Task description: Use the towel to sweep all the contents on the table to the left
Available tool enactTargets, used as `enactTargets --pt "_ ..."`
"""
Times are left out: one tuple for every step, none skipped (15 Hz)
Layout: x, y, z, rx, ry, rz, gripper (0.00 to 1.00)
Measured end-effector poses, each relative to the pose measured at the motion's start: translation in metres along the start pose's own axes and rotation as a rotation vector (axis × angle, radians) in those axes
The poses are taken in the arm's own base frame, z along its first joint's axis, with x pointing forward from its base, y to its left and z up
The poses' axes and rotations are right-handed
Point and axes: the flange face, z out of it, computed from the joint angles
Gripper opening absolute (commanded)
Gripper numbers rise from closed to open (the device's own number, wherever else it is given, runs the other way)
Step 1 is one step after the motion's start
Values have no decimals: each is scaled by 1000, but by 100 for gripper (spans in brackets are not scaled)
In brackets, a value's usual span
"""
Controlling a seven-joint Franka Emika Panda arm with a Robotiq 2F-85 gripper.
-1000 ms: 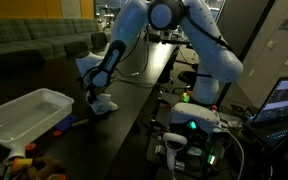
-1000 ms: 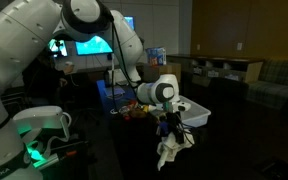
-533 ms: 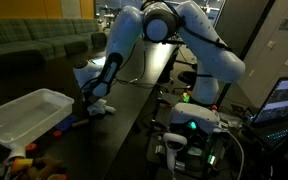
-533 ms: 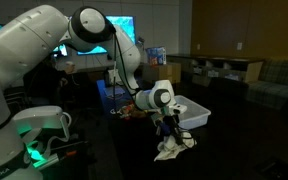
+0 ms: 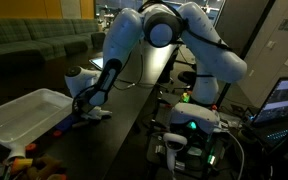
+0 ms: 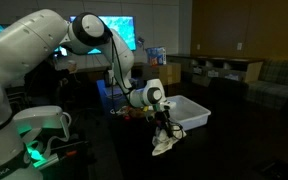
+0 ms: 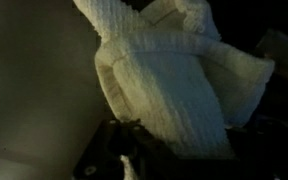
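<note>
My gripper (image 5: 82, 108) is shut on a white towel (image 7: 174, 85) and holds it down on the dark table (image 5: 134, 110). In an exterior view the towel (image 6: 165, 142) hangs crumpled under the gripper (image 6: 161, 123), beside a white bin. In the wrist view the waffle-textured towel fills the middle, pinched between the two dark fingers (image 7: 179, 150). A few small colourful objects (image 5: 62, 124) lie on the table next to the gripper; they also show behind it in an exterior view (image 6: 134, 112).
A white plastic bin (image 5: 24, 112) stands on the table close to the gripper, also in an exterior view (image 6: 187, 108). More small objects (image 5: 29, 160) lie at the near table edge. The robot base (image 5: 189, 125) and monitors (image 6: 99, 35) stand nearby.
The gripper has moved with the towel along the table toward the white bin and the small objects, dragging the towel lower on the surface.
</note>
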Motion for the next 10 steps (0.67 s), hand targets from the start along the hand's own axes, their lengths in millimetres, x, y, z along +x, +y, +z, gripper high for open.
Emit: enactTargets --pt "-4 -10 -4 8 5 -14 3" --pt "-9 -21 -9 17 9 -30 3" --pt "-14 -32 -14 27 13 -45 3" --pt "-19 -43 -19 39 15 -60 3" --pt "-24 -54 -23 53 16 -74 3" --pt "-30 -66 -29 68 17 -88 3" --pt "-36 -78 -34 84 17 -103 3" --pt "-42 -89 -39 101 15 -118 3" --pt "-48 -101 -45 120 12 -134 3" --pt "-55 -113 -51 139 9 -149 3"
